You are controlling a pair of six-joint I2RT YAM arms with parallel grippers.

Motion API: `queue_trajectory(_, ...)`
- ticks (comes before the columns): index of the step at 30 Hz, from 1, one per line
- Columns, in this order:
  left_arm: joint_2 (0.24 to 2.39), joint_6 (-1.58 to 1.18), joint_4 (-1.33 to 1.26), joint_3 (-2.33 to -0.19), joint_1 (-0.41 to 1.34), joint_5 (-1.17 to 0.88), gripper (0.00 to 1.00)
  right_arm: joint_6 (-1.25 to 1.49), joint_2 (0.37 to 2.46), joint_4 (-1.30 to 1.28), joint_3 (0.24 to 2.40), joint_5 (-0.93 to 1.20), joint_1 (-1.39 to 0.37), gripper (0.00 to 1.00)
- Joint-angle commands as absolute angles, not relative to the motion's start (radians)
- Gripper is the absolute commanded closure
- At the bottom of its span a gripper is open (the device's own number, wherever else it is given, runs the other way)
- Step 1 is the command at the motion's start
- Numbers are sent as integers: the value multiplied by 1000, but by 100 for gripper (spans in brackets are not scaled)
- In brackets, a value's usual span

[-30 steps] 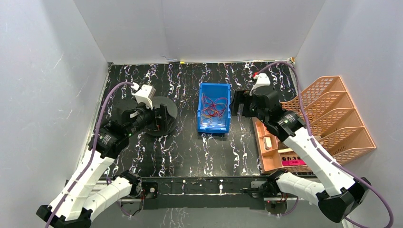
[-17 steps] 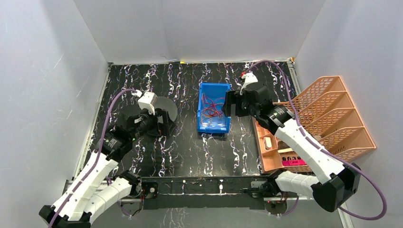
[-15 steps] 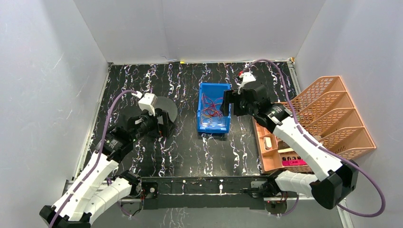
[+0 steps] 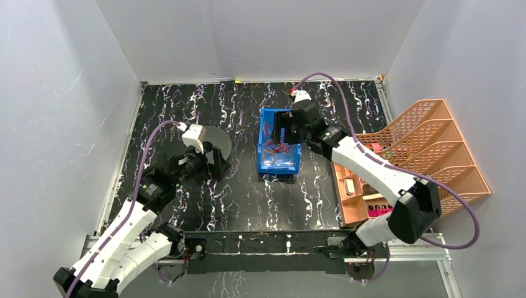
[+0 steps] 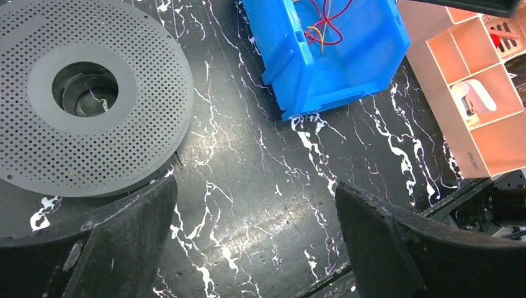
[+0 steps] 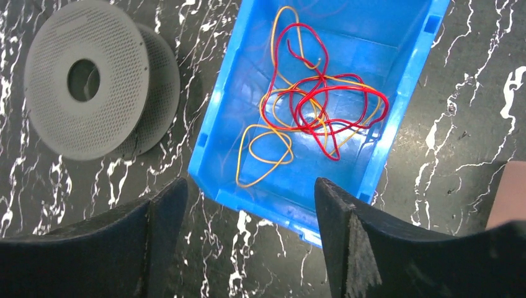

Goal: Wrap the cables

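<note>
Top view: left gripper (image 4: 213, 162) hangs at the near edge of the grey perforated reel (image 4: 218, 139) on the left half of the black marbled table (image 4: 248, 198); can't judge its jaws from up here. Right arm reaches across, right gripper (image 4: 282, 131) over the far part of the blue bin (image 4: 279, 167) at table centre. Cables (image 4: 276, 149) are a loose tangle inside the bin, none on the reel. Orange mesh file rack (image 4: 434, 149) and peach compartment tray (image 4: 353, 205) sit along the right edge, well apart from the reel. Left wrist: left gripper (image 5: 254, 189) spread wide, both fingers (image 5: 93, 242) clear of everything, bare tabletop between them. Reel (image 5: 80, 93) lies flat up-left, just beyond the left finger; bin (image 5: 347, 62) top centre with red and yellow cable ends (image 5: 322, 28) showing inside; tray (image 5: 484, 143) on the right holds a small white item (image 5: 474, 99). Right wrist: right gripper (image 6: 251, 192) jaws apart, pinching nothing, fingers (image 6: 397, 248) straddling the near wall of the bin (image 6: 400, 74) from above. Red cable (image 6: 322, 105) and yellow cable (image 6: 263, 149) lie looped over each other on the bin floor, red mostly on top; any pale strands are too faint to tell. Reel (image 6: 87, 87) sits left of the bin, near but not touching, a second flange visible behind the first.
</note>
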State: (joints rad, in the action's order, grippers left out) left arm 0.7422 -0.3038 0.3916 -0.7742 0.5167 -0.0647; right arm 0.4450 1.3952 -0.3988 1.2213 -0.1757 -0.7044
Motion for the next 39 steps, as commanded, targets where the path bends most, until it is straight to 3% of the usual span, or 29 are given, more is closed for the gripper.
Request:
queue_trajectory(1, 712, -311, 370, -760, 521, -89, 2, 543, 1453, -285, 1276, -264, -708, 20)
queue_trajectory(7, 700, -303, 372, -760, 521, -74, 2, 675, 1544, -236, 1291, -377, -711, 30)
queue_trajectory(30, 665, -282, 384, -759, 521, -85, 2, 977, 1764, -184, 1307, -618, -708, 40)
queue_trajectory(36, 664, -278, 390, -760, 521, -85, 2, 970, 1800, -161, 1330, -639, -708, 53)
queue_trajectory(39, 663, -275, 392, -761, 520, -78, 2, 964, 1799, -149, 1330, -646, -707, 74)
